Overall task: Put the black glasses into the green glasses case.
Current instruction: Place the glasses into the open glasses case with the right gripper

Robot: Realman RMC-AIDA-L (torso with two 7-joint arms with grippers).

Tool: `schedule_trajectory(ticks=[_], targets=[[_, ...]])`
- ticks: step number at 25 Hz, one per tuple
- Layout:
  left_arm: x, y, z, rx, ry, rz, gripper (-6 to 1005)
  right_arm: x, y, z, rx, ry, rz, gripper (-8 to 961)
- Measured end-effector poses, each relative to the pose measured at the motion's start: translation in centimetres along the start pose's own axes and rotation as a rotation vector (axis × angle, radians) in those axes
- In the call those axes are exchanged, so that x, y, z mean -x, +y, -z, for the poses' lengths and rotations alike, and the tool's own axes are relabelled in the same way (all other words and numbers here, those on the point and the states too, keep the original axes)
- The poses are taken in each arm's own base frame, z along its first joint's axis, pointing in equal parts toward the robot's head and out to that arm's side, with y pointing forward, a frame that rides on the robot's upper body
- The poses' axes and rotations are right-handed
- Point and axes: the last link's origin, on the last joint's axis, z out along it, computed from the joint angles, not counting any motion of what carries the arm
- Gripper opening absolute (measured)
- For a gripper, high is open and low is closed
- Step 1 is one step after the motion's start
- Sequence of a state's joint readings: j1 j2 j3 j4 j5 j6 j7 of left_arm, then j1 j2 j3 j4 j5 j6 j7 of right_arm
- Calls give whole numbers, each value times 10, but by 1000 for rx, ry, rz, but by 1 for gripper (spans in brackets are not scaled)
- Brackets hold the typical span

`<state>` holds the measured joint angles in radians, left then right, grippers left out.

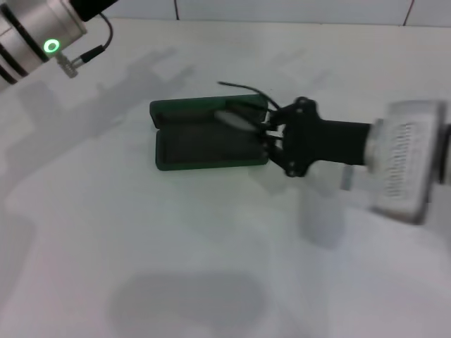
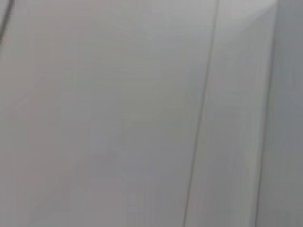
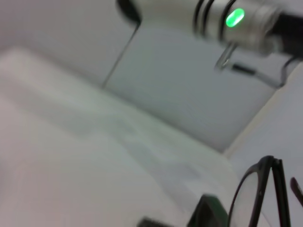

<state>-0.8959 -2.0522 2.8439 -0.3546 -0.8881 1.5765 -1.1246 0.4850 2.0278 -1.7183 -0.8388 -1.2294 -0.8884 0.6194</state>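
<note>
A white table [image 1: 211, 267] seen from above. Near its middle lies the green glasses case [image 1: 208, 134], open, its lid folded back on the far side and its dark lining facing up. The right gripper [image 1: 270, 135] reaches in from the right, its tip at the case's right end. It appears closed on the black glasses [image 1: 243, 105], which sit tilted over that end of the case, 1 temple arm sticking up and away; the blur makes the exact grip hard to confirm. The right wrist view shows 1 lens rim close by, above a green corner of the case. The left arm [image 1: 39, 35] is parked at the far left corner, its fingers out of sight. The placing step looks underway. Next, the glasses need lowering flat into the tray before release.
</note>
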Motion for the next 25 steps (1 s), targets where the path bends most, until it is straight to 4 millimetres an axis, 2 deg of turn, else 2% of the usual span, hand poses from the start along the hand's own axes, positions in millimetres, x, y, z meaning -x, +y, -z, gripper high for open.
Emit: schedule_trajectory(ticks=[4, 7, 12, 25], targets=[[-1, -4, 6, -15, -2, 15, 711, 14, 10, -31, -21, 127, 147, 121], [-1, -4, 6, -17, -2, 15, 711, 23, 19, -44, -17, 160, 212, 122], [-1, -4, 5, -13, -6, 6, 712, 29, 23, -54, -15, 182, 265, 122], [1, -2, 5, -7, -17, -14, 711, 28, 24, -67, -14, 242, 327, 123]])
